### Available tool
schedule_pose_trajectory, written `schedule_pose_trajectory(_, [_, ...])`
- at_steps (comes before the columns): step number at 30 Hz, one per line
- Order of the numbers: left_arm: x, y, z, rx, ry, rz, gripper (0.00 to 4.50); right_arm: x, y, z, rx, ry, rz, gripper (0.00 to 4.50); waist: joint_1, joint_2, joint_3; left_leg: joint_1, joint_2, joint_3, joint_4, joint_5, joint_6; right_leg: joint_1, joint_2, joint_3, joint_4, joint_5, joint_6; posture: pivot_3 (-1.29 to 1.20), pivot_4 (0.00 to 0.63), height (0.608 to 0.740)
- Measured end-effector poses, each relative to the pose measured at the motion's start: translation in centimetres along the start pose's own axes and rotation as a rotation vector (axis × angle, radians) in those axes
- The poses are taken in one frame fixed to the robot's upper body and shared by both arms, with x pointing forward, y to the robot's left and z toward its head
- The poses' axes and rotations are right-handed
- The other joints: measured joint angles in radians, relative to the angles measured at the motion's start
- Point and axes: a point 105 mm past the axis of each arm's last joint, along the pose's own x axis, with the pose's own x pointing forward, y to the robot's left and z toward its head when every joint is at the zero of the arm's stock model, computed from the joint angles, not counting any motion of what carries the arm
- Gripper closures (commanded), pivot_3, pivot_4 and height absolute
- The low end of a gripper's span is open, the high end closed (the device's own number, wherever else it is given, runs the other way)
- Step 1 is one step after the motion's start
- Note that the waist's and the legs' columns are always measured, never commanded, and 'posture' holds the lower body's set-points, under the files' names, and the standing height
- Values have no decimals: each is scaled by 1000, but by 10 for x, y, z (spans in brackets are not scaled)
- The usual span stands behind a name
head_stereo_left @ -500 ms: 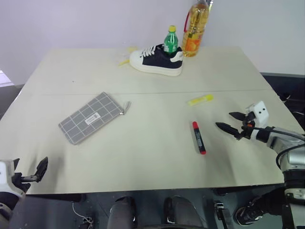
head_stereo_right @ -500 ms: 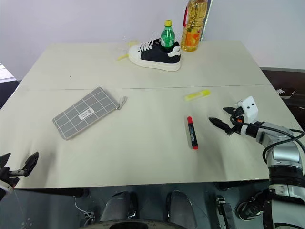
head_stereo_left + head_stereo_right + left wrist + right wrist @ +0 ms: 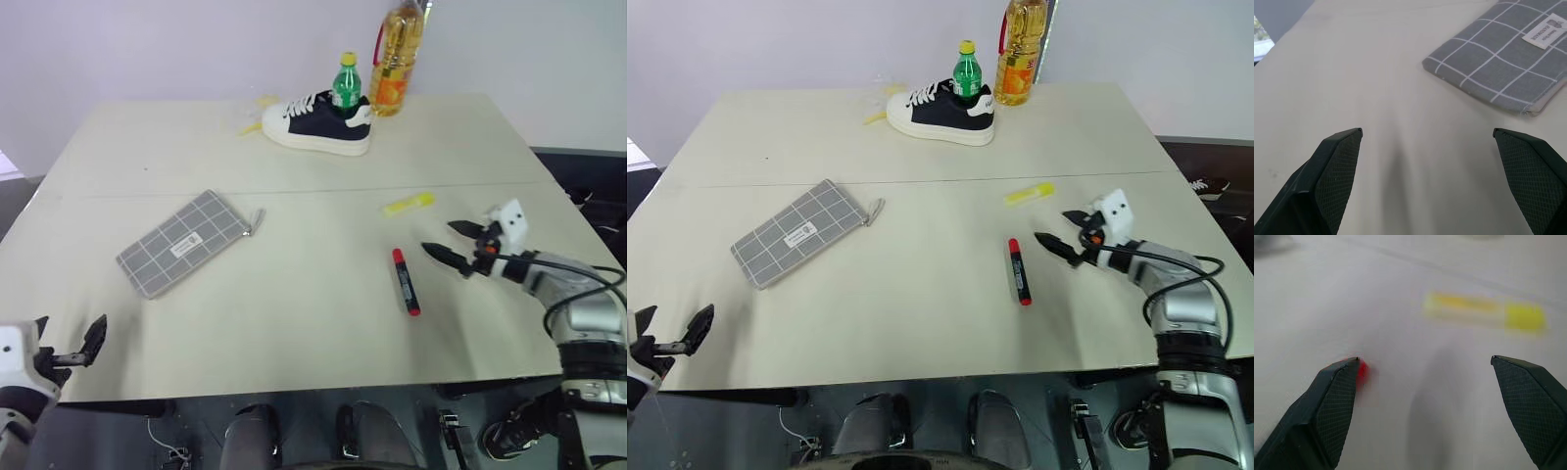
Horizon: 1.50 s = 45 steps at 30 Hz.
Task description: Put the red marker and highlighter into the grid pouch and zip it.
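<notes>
The red marker (image 3: 406, 281) lies on the table right of centre, its tip (image 3: 1362, 372) just off one finger in the right wrist view. Beyond it rests the yellow highlighter (image 3: 409, 204), ahead of the fingers (image 3: 1484, 316). My right gripper (image 3: 438, 237) hovers open just to the right of the marker's far end, between marker and highlighter, holding nothing. The grey grid pouch (image 3: 184, 242) lies flat at the left with its zipper pull toward the middle. My left gripper (image 3: 69, 338) is open and empty at the near left table edge, the pouch (image 3: 1503, 63) ahead of it.
At the far edge stand a black-and-white shoe (image 3: 318, 122), a green bottle (image 3: 346, 86) and a bottle of oil (image 3: 399, 59). Pale yellow scraps (image 3: 257, 122) lie left of the shoe. A seam (image 3: 294, 190) crosses the table.
My right gripper has moved left, closer to the red marker. The left gripper, marker, highlighter and pouch have stayed put.
</notes>
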Motion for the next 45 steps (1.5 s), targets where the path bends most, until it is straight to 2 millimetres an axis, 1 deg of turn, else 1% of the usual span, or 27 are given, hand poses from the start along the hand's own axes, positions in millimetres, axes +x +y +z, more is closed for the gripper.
schedule_pose_trajectory(1, [1,-2,0,0,-13,2,0,12,14,10,-10,-33,52,55,0,0,0,0,0,0,0,0,0,1,0,0,0,0,0,0,150,705])
schedule_pose_trajectory(2, [2,-3,1,4,-22,8,0,22,26,18,-16,-58,95,289,0,0,0,0,1,0,0,0,0,0,0,0,0,0,0,0,150,705])
schedule_pose_trajectory(4, [3,-6,0,22,-29,5,0,43,53,36,-27,-117,182,932,2,0,0,0,1,0,0,0,0,-1,1,0,1,0,0,0,150,705])
schedule_pose_trajectory(5, [3,-7,0,34,-33,-1,0,51,64,41,-35,-136,214,1448,3,-1,0,0,1,0,0,0,0,-1,1,0,1,0,0,0,150,705])
schedule_pose_trajectory(7, [3,-9,-3,62,-28,-8,0,73,85,53,-38,-175,249,2509,3,-1,-1,0,1,0,0,0,0,-1,0,0,1,0,0,0,150,705])
schedule_pose_trajectory(9, [6,-13,-7,98,-18,-34,0,96,108,61,-53,-184,272,3582,4,-2,-1,0,1,0,1,0,0,-1,0,0,2,0,0,0,150,705])
schedule_pose_trajectory(10, [8,-13,-7,111,-21,-39,0,104,118,63,-58,-185,286,4098,6,-2,-1,0,1,0,1,0,0,-2,0,-1,2,0,0,0,150,705])
schedule_pose_trajectory(11, [10,-12,-6,128,-27,-39,0,111,127,64,-55,-185,300,4475,6,-2,-2,0,1,0,1,0,0,-2,0,-1,2,0,0,0,150,705])
schedule_pose_trajectory(14, [15,-7,-3,184,-36,-33,0,138,158,59,-29,-154,326,4475,2,-4,-3,-1,1,0,1,0,0,-1,0,-1,3,0,0,0,150,705])
schedule_pose_trajectory(17, [20,-6,2,304,-37,-56,0,166,187,50,-18,-91,332,4475,-2,-4,-3,-1,1,0,1,0,0,-3,0,-1,5,0,0,0,150,705])
schedule_pose_trajectory(20, [22,-5,3,367,-40,-74,0,185,198,48,-11,-42,312,4475,-2,-4,-3,-1,1,1,1,0,-1,-4,-1,-1,7,0,0,0,150,705])
schedule_pose_trajectory(23, [22,-3,0,430,-17,-97,0,203,200,50,-33,-3,263,4475,-3,-4,-3,-1,1,2,1,1,-1,-6,-1,-1,9,0,0,0,150,705])
schedule_pose_trajectory(26, [24,-6,-2,466,-4,-129,0,217,208,50,-50,23,243,4475,-5,-5,-3,-2,1,3,1,1,-1,-10,-2,-1,14,0,0,0,150,705])
schedule_pose_trajectory(27, [25,-7,-3,484,2,-145,0,220,208,49,-57,31,234,4475,-4,-5,-3,-2,1,4,1,1,-2,-11,-2,-1,15,0,0,0,150,705])
schedule_pose_trajectory(31, [32,-3,-8,562,35,-173,0,223,198,44,-44,41,198,4475,-4,-5,-3,-2,1,6,1,1,-2,-12,-4,-1,15,0,0,0,150,705])
schedule_pose_trajectory(36, [44,-6,-2,674,-5,-215,0,220,200,47,-44,12,229,4475,-7,-5,-3,-2,1,6,0,1,-2,-14,-4,-1,17,0,0,0,150,705])
schedule_pose_trajectory(38, [51,-8,2,746,-32,-249,0,215,198,45,-35,-1,236,4475,-5,-5,-3,-2,1,6,0,1,-3,-14,-4,-1,17,0,0,0,150,705])
schedule_pose_trajectory(40, [59,-9,5,827,-57,-290,0,209,196,37,-23,5,239,4475,-1,-5,-3,-2,1,6,1,1,-3,-13,-4,-1,17,0,0,0,150,705])
schedule_pose_trajectory(43, [71,-13,8,911,-105,-336,0,200,192,28,-5,19,235,4475,3,-4,-4,-2,0,7,0,2,-3,-13,-5,-2,17,0,0,0,150,705])
schedule_pose_trajectory(45, [80,-15,10,956,-134,-358,0,195,191,26,2,21,232,4475,2,-4,-4,-2,0,7,1,2,-3,-14,-5,-2,18,0,0,0,150,705])
